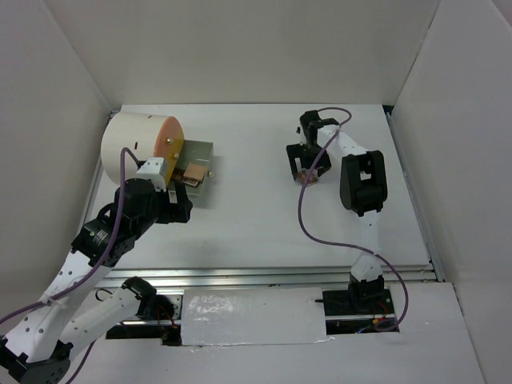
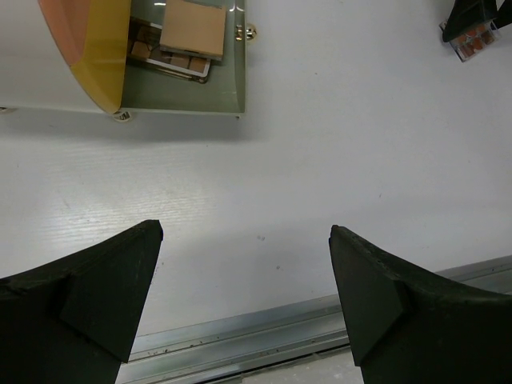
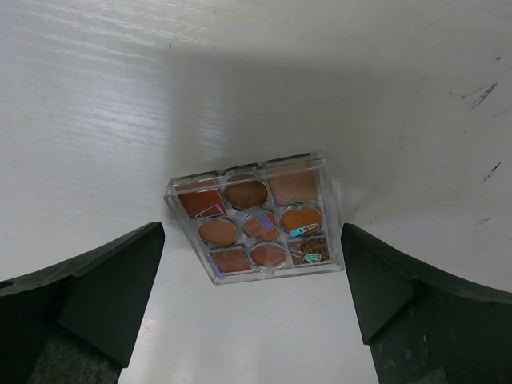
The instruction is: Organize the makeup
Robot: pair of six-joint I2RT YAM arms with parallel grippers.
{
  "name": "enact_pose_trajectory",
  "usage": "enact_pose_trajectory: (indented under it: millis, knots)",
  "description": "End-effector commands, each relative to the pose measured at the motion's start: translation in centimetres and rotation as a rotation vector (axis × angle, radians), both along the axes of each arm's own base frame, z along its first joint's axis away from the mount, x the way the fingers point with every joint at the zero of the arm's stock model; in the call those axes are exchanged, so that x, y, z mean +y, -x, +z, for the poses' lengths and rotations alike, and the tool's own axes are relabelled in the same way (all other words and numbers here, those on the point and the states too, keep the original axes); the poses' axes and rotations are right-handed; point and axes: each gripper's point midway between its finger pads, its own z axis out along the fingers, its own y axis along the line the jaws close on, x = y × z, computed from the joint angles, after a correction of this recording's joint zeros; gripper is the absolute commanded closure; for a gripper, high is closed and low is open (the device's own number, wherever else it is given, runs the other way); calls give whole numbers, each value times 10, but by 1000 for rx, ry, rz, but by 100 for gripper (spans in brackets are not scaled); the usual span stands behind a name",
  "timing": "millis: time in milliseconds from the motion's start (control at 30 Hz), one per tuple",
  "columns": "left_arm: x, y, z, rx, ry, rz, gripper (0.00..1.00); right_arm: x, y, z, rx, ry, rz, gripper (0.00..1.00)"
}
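The white table (image 1: 256,224) carries a large white cylinder with an orange front (image 1: 140,144) at far left. Its clear drawer (image 1: 204,154) stands pulled out, with tan palettes (image 2: 192,28) inside. The left gripper (image 2: 244,240) hangs beside it, spread wide and empty. Just right of the middle, the right gripper (image 1: 304,166), equally spread and empty, straddles the small square clear-cased peach palette (image 3: 256,220). The palette lies flat directly below it, slightly askew, so this arm is the nearer one.

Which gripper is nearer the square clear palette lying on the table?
Right. The right gripper hangs directly over the square palette, open fingers either side. The left gripper is across the table, open, beside the drawer.
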Motion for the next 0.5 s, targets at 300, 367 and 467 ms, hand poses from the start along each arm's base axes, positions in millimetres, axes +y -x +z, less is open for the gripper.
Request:
enact_pose_trajectory:
  millis: [300, 367, 467]
  knots:
    - [-2, -5, 11, -48, 5, -16, 1, 6, 7, 4, 96, 40, 33, 8]
    - [-2, -6, 10, -42, 0, -14, 1, 3, 8, 3, 98, 64, 34, 23]
    - [-1, -7, 10, -45, 0, -5, 1, 2, 8, 4, 88, 85, 29, 33]
